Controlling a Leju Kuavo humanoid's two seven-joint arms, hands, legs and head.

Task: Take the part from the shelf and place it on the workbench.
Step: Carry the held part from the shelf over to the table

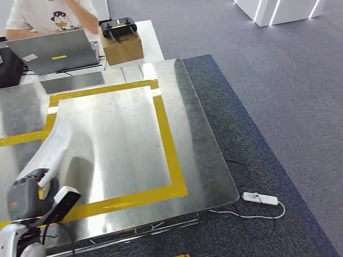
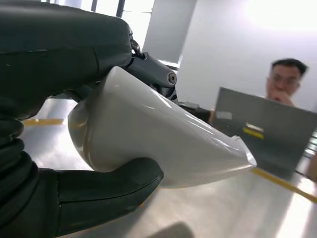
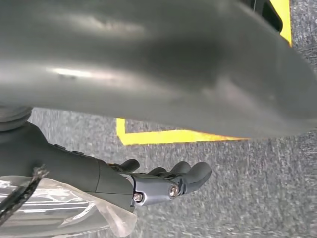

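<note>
Judging from the frames, the carrying step was taken to be nearly over and the placing step at hand: the part (image 1: 51,148), a smooth white tapered shell, was seen gripped in the left hand (image 1: 28,195) and held just above the near left corner of the workbench (image 1: 202,155), its narrow end pointed toward the laptop (image 1: 52,51) at the far side. In the left wrist view the thick thumb (image 2: 108,191) was pressed under the part (image 2: 157,134) and darker fingers (image 2: 153,69) were wrapped over its top, so a firm grasp was noted. Whether the part touched the steel could not be told; a reflection was seen beneath it. The right hand (image 3: 164,181) was noted hanging over grey carpet (image 3: 224,198), fingers loosely extended and holding nothing. A yellow tape frame (image 1: 172,155) was marked on the bench. The next move was judged to call for lowering the part onto the sheet, probably inside the frame, then loosening thumb and fingers without the glossy shell being dragged. A person (image 1: 52,16) was seated behind the laptop.
</note>
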